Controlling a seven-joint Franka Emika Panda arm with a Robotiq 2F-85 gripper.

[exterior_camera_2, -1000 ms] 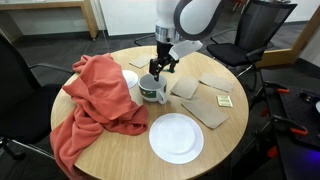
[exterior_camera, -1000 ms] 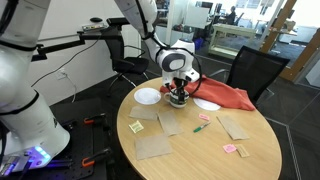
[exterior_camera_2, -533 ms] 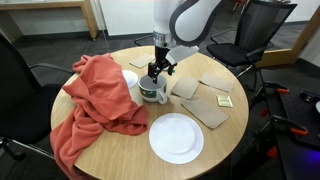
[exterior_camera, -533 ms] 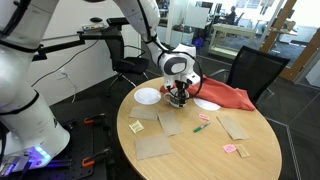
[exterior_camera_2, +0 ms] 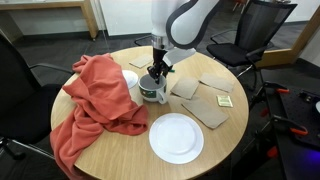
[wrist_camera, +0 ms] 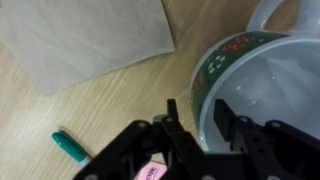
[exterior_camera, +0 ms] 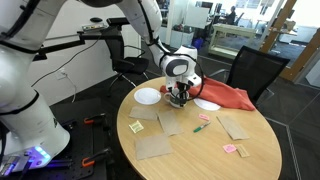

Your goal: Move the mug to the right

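Observation:
The mug [wrist_camera: 226, 56] is whitish with a green and red band below its rim, and its handle points to the top of the wrist view. It stands near the middle of the round wooden table [exterior_camera: 200, 160], beside the red cloth, in both exterior views [exterior_camera: 180, 98] [exterior_camera_2: 152, 92]. My gripper [wrist_camera: 197, 108] comes straight down on it [exterior_camera: 180, 88] [exterior_camera_2: 157, 72]. One finger [wrist_camera: 173, 118] is outside the wall and the other is inside the cup. The jaws stand narrow around the rim, with a thin gap still showing, so the gripper is open.
A red cloth [exterior_camera_2: 95, 100] drapes over the table edge next to the mug. White plates [exterior_camera_2: 176, 138] [exterior_camera: 147, 96] lie on either side. Brown paper squares [exterior_camera_2: 210, 108] [wrist_camera: 90, 35], a green marker [wrist_camera: 70, 146] and small printed packets [exterior_camera: 136, 126] lie about. Office chairs [exterior_camera: 255, 70] ring the table.
The gripper has dropped a little onto the mug and its jaws have narrowed from wide open to close around the rim. The mug has not moved.

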